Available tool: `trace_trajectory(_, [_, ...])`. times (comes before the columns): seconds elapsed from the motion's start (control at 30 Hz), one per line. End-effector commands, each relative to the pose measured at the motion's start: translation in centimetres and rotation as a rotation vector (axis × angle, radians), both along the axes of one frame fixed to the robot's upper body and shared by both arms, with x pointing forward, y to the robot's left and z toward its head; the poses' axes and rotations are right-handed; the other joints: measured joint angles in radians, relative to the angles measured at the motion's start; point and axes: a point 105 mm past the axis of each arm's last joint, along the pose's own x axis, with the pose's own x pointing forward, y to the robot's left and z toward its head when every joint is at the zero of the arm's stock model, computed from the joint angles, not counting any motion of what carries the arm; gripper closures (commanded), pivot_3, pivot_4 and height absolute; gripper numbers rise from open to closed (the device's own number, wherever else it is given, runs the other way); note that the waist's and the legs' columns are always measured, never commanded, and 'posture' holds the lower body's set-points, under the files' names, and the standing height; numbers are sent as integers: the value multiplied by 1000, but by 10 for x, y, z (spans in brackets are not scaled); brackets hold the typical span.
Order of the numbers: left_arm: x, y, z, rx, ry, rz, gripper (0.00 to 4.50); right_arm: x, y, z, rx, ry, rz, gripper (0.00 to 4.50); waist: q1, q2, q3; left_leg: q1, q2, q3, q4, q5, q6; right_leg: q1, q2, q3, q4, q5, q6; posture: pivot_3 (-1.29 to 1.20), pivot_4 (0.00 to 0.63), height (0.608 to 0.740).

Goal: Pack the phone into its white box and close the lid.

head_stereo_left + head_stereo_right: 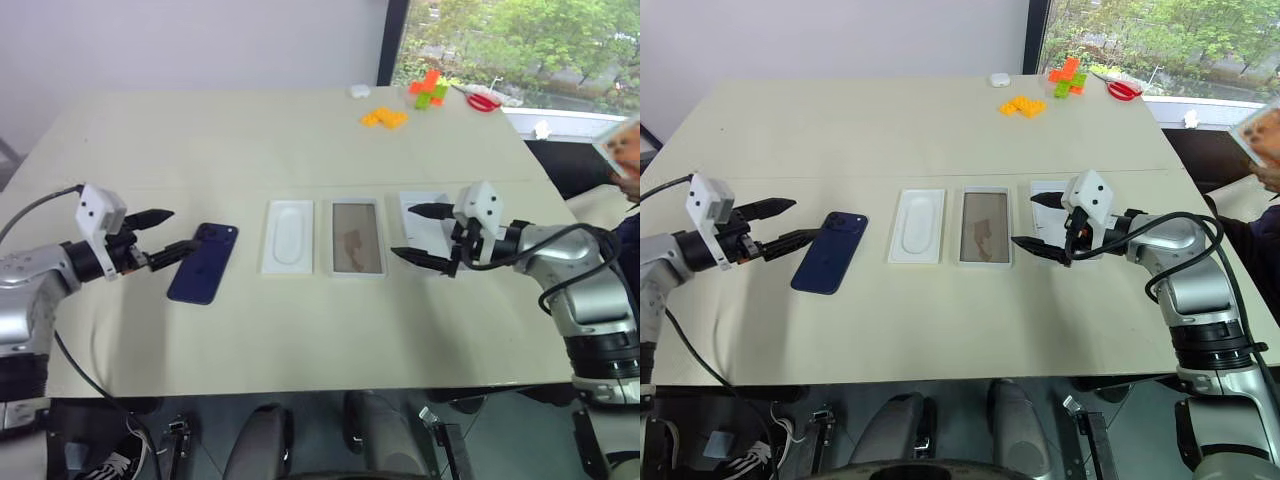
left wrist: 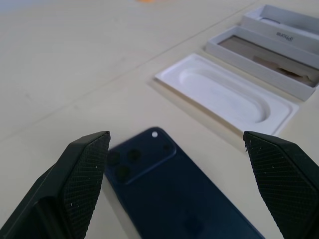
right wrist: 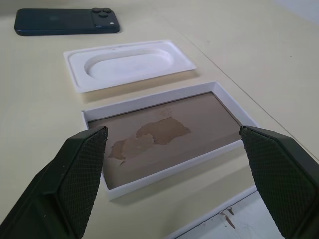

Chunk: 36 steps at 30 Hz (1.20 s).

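Note:
The dark blue phone (image 1: 203, 262) lies back up on the table, camera cluster at its far end. My left gripper (image 1: 184, 228) hovers open just left of it, and in the left wrist view the phone (image 2: 179, 194) sits between the two fingers. The white box (image 1: 357, 273) lies open at the table's middle, its brownish floor bare. The lid (image 1: 425, 232) rests to the right of the box. My right gripper (image 1: 402, 231) stands open above the lid's left edge, pointing at the box (image 3: 164, 174), and hides part of the lid.
A white insert (image 1: 288, 236) with an oval hollow lies between phone and box. Orange blocks (image 1: 384, 117), green and orange blocks (image 1: 430, 88), red scissors (image 1: 483, 101) and a small white object (image 1: 359, 91) sit at the far right. A person (image 1: 625, 150) is at the right edge.

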Motion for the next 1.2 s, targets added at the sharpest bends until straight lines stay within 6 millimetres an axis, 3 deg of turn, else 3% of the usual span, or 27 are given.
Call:
trace_trajectory(0.03, [-3,-3,2,39,-26,-31,0,-1,2,16,9,-61,11,62,-1,0,0,0,0,0,0,0,0,0,0,0,0,0,0,0,150,740])
trace_trajectory(0.2, [-25,-8,-18,57,121,-104,0,-5,-4,9,-11,-31,5,62,-2,0,0,-1,0,0,0,0,0,0,0,0,0,0,0,0,150,740])
trace_trajectory(0.37, [-20,-5,-14,76,74,-73,0,-7,-14,4,-31,-24,-13,62,6,0,0,-1,0,0,0,0,0,0,0,0,-1,-1,-1,0,150,740])
trace_trajectory(0.5, [-20,11,-8,61,32,-26,0,-10,-46,5,-82,-21,-56,62,2,0,0,0,0,0,1,0,0,1,0,0,0,-1,-1,0,150,740])
trace_trajectory(0.7, [-29,36,-16,71,29,32,0,-19,-86,8,-126,-14,-108,62,-2,0,0,0,1,1,-1,0,1,0,0,0,-1,0,0,0,150,740])
trace_trajectory(1.2, [-51,79,-22,118,69,107,0,-25,-131,-8,-163,25,-198,62,-1,0,0,2,1,3,0,0,1,1,0,1,-1,-2,-3,0,150,740])
